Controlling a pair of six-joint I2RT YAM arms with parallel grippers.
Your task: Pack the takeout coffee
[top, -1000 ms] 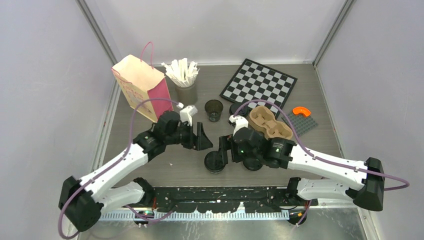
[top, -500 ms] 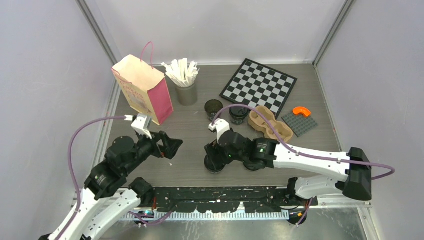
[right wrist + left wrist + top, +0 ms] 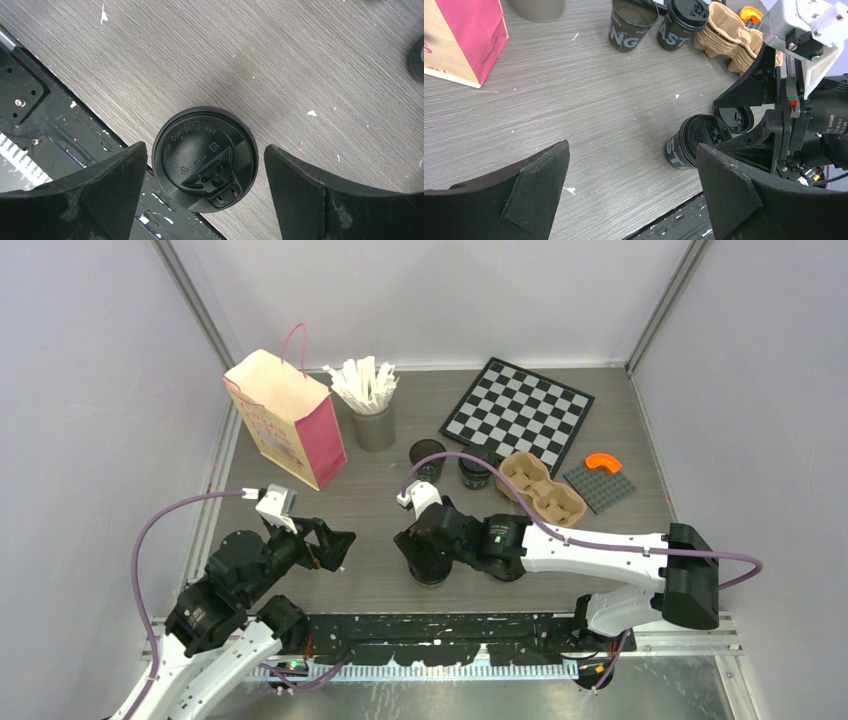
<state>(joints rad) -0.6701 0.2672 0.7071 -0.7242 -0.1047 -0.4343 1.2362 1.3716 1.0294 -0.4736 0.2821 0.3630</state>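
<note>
Now straddling one lidded cup (image 3: 691, 145) with the right hand (image 3: 205, 165) — jaws spread wide, one on each side, gripping nothing yet. Stands upright, well to the near-left of the cup carrier (image 3: 541, 490), right at the near lip of the table (image 3: 370, 490), seen against the black rail (image 3: 30, 90) in the right wrist view. Flanked by a loose lid (image 3: 735, 119) lying flat on the carrier's side. Parked just beside the carrier's far-left end: a second lidded cup (image 3: 681, 22), and left of that an open cup (image 3: 631, 22) with no lid. Holding the left hand (image 3: 634, 160) released and empty, far to the left of the carrier, over bare wood.

Likely to go wrong on the close: squeezing the thin paper wall too hard or too high could pop the lid or crush the rim. Closing off-centre would push rather than grip — and with so little table on the near side, could tip the cup over the edge. Carrying low toward the carrier risks clipping the loose lid. Lowering tilted into a hole risks jamming on the pulp rim.
</note>
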